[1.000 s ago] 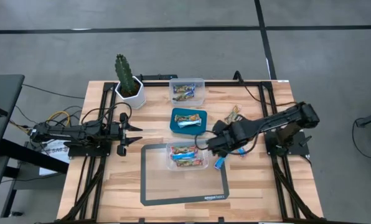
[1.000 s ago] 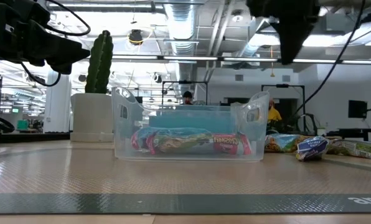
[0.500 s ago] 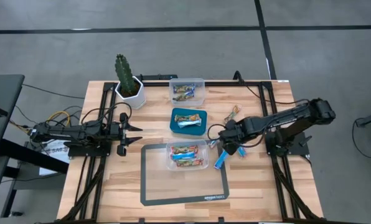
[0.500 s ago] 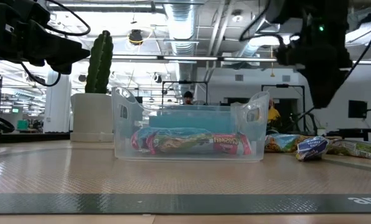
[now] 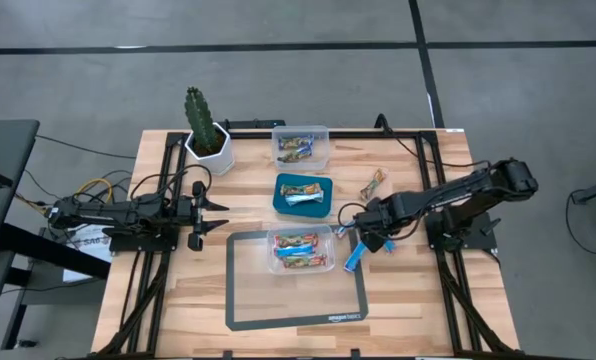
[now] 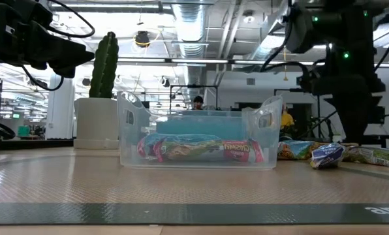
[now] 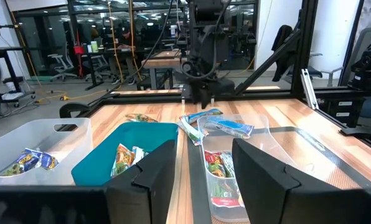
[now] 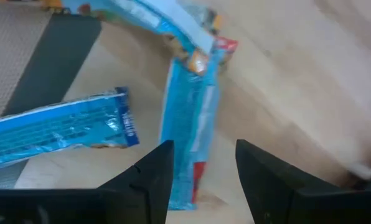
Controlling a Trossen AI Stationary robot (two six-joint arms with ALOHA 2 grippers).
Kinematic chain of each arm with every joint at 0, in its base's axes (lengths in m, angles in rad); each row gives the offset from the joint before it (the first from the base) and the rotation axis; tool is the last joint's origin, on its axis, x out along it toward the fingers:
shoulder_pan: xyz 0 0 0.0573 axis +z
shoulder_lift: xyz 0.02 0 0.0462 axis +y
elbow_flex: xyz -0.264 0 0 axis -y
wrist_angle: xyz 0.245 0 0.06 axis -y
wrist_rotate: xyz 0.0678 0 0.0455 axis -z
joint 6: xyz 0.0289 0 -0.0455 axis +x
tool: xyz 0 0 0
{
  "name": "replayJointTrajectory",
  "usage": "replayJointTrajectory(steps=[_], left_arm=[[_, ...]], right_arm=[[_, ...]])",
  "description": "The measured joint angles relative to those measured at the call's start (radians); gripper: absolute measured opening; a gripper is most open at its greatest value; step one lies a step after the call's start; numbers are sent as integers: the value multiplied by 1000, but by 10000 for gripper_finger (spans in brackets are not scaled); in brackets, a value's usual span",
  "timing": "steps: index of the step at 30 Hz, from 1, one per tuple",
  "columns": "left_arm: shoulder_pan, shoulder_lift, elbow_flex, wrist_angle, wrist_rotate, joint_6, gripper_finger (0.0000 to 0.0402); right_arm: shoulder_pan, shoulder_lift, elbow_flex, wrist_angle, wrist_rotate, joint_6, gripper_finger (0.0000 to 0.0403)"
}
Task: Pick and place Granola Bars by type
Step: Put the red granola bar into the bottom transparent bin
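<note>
Loose bars (image 5: pixel 354 256) lie just right of the clear bin (image 5: pixel 300 250) on the mat (image 5: pixel 248 300); a blue bar (image 8: pixel 184 149) sits under the right gripper (image 5: pixel 350 226), jaws apart, empty. More bars in clear bin, teal bin (image 5: pixel 300 193) behind it. Left gripper (image 5: pixel 218 213) w/ jaws apart, empty, well left of clear bin.

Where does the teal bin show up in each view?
High: teal bin at table centre, just behind the clear bin on the mat.
Low: only its top edge, seen behind the clear bin.
Left wrist: lower left.
Right wrist: not in it.
Shared landmark: the clear bin.
</note>
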Motion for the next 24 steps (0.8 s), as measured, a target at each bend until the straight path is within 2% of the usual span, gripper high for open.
replayJointTrajectory(steps=[17, 21, 24], left_arm=[[0, 0, 0, 0, 0, 0, 153], [0, 0, 0, 0, 0, 0, 153], [0, 0, 0, 0, 0, 0, 153]], right_arm=[[1, 113, -60, 154, -59, 3, 164], [1, 126, -57, 175, -71, -18, 149], [1, 123, -57, 188, -79, -19, 121]])
